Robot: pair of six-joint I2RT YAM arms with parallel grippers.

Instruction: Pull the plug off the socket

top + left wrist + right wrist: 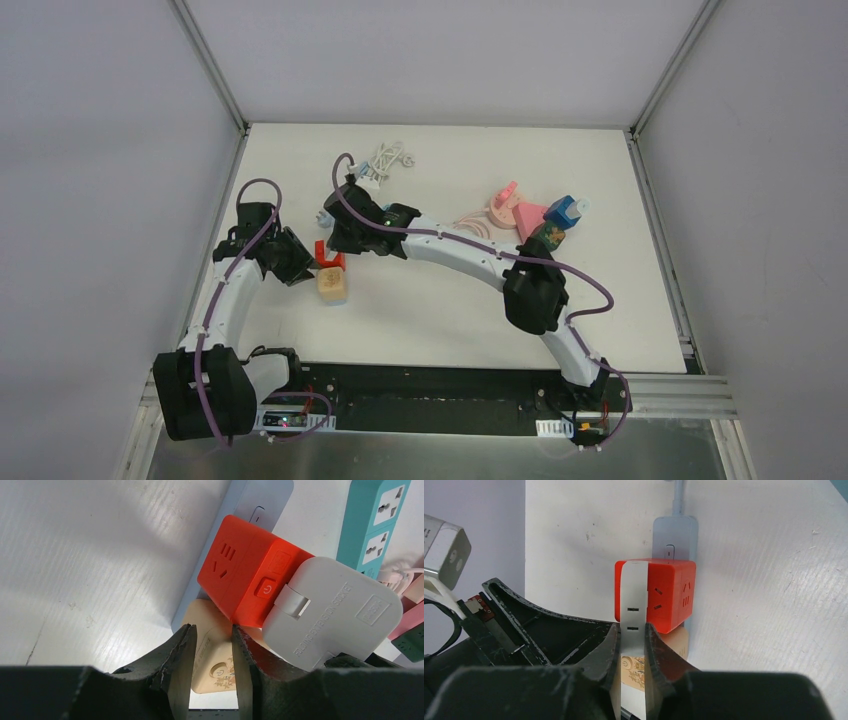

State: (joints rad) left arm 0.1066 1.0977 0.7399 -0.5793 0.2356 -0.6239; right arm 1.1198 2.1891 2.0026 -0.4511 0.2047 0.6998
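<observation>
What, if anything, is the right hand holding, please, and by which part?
The right hand holds the flat white plastic plug, clamped across its two broad faces at its near end.

two arms, one left arm (225,300) and one right arm (470,255), with one gripper apiece: left gripper (212,642), right gripper (631,637). one red socket cube (245,582), one white plug (332,612), one beige cube (205,616), one grey power strip (257,502), one teal power strip (377,520) showing two outlets. far side: one bundle of white cord (390,158). right: one blue cube (563,212), one dark green block (548,238), and pink pieces (510,210) too jumbled to count.
</observation>
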